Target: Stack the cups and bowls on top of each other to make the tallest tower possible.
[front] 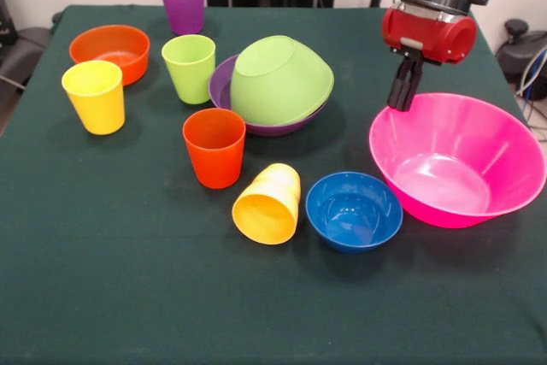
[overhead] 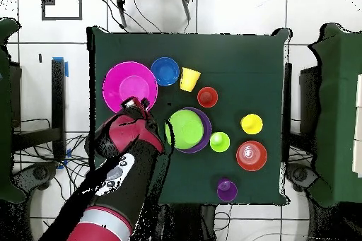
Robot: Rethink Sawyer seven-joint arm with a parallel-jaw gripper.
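Observation:
My gripper [front: 402,96] hangs just above the far left rim of the very large pink bowl [front: 479,138], fingers close together and empty; it also shows in the overhead view [overhead: 134,104]. The lime green bowl [front: 282,79] lies tilted, mouth partly down, in the purple bowl [front: 220,83]. The blue bowl [front: 354,211] sits beside the pink one. The orange bowl [front: 109,51] is at the far left. The purple cup [front: 182,2], lime green cup [front: 189,67], yellow cup [front: 94,96] and orange-red cup [front: 214,147] stand upright. The yellow-orange cup [front: 268,204] lies on its side.
Everything sits on a dark green tablecloth [front: 128,279]. In the overhead view the pink bowl [overhead: 117,86], blue bowl [overhead: 165,71] and green bowl [overhead: 185,128] lie closest to the arm [overhead: 124,160]. Chairs and cables surround the table.

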